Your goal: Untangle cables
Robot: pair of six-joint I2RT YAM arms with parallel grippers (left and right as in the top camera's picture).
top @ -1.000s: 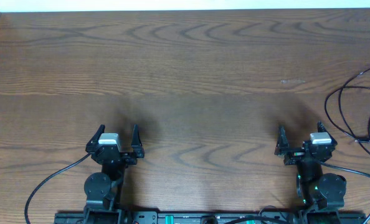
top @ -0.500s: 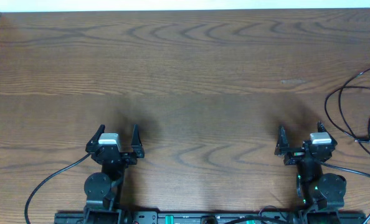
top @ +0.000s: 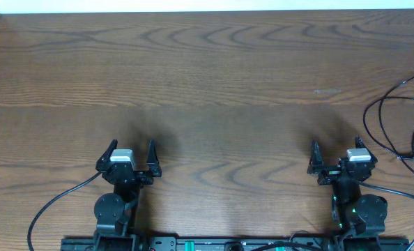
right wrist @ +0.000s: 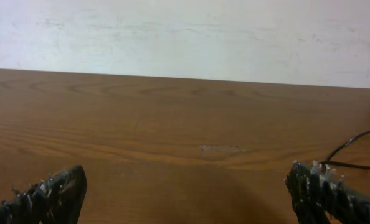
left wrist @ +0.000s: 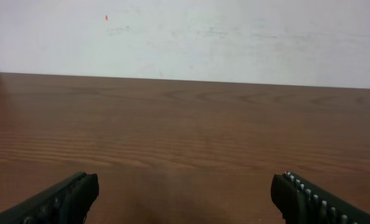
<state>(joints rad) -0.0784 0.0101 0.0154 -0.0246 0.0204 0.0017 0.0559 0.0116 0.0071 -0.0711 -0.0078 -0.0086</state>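
Thin black cables (top: 395,118) lie in loose loops at the table's right edge, partly cut off by the frame. A bit of one black cable (right wrist: 350,144) shows at the right of the right wrist view. No white cable is in view. My left gripper (top: 131,150) is open and empty near the front left; its jaws (left wrist: 185,193) frame bare wood. My right gripper (top: 336,148) is open and empty at the front right, to the left of the cables and apart from them; its jaws (right wrist: 185,190) hold nothing.
The wooden table (top: 214,77) runs back to a white wall (left wrist: 191,31). Thicker black wires (top: 54,206) run from the arm bases along the front edge. A pale scuff (top: 327,90) marks the wood right of the middle.
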